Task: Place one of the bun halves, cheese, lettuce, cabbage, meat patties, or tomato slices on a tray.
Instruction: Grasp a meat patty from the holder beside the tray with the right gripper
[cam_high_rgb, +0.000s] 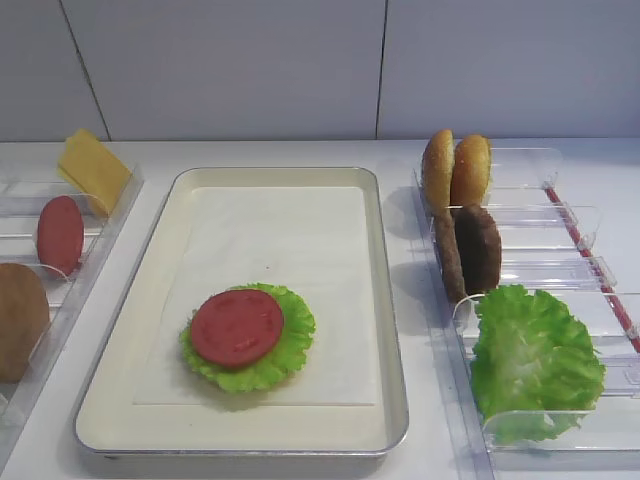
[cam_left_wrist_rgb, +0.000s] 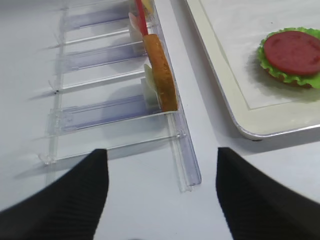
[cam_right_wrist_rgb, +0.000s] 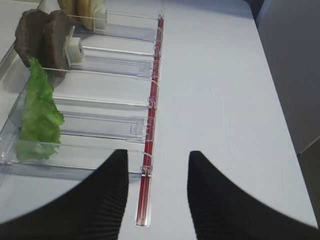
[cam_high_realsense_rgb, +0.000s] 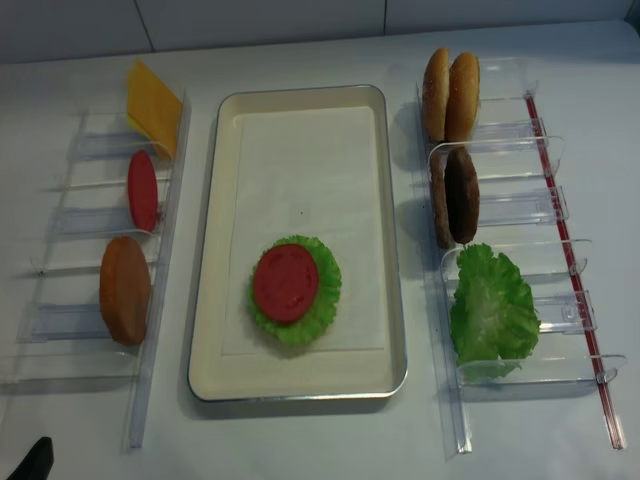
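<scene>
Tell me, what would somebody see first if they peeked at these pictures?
Probably the red tomato slice lying on a ruffled green lettuce leaf, near the front of the big silver tray in the middle. Next, the clear bins on the right, with two bun halves standing on edge at the back, dark meat patties in front of them, and another big lettuce leaf nearest. On the left, a yellow cheese slice leans at the far end.

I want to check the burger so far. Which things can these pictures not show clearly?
- Under the lettuce on the tray: the tomato slice and leaf cover most of it in every view.
- Left claw: the left wrist view's bottom edge cuts off the finger bases.
- Both arms: outside the overhead views, except the tip of the left claw.
</scene>
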